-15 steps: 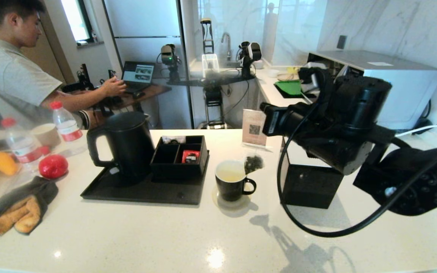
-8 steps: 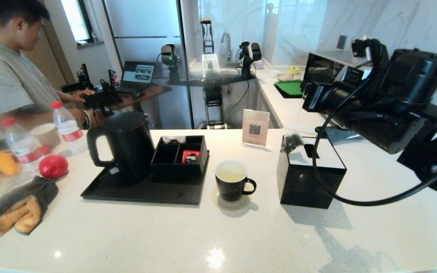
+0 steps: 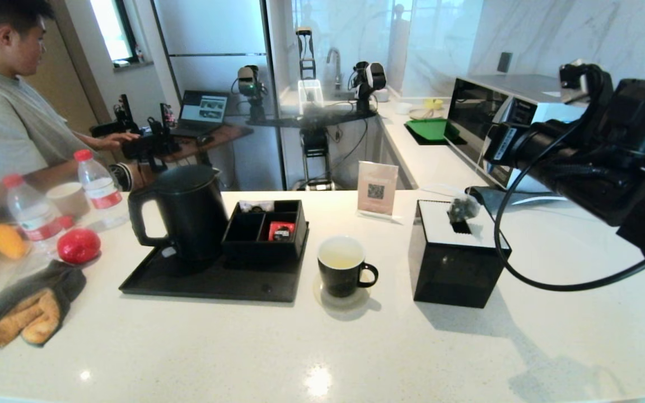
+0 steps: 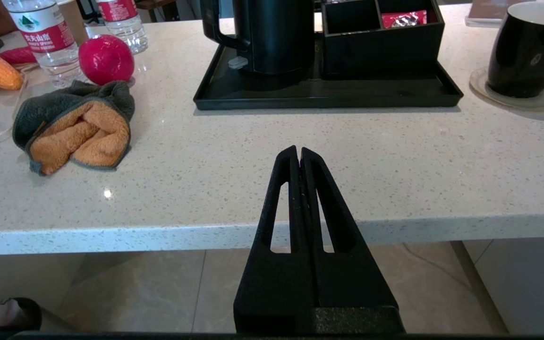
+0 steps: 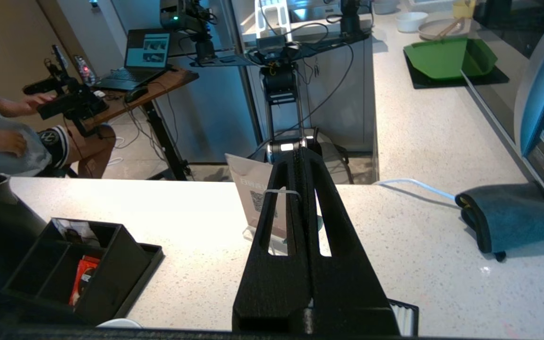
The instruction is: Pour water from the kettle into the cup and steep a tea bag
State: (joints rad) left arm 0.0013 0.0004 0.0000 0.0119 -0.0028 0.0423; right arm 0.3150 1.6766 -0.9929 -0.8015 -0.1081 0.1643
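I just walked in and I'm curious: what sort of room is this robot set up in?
It looks like a kitchen used as a robot test space: a stone counter with a kettle and cup, a faucet behind, and a person at a laptop.

You've got a matte black plastic kettle (image 3: 185, 215), glossy black cup (image 3: 342, 275) with white glazed inside, speckled polished stone counter (image 3: 300, 347), fuzzy cloth towel (image 3: 31, 308), glossy black box (image 3: 451, 268), clear plastic bottles (image 3: 98, 187)
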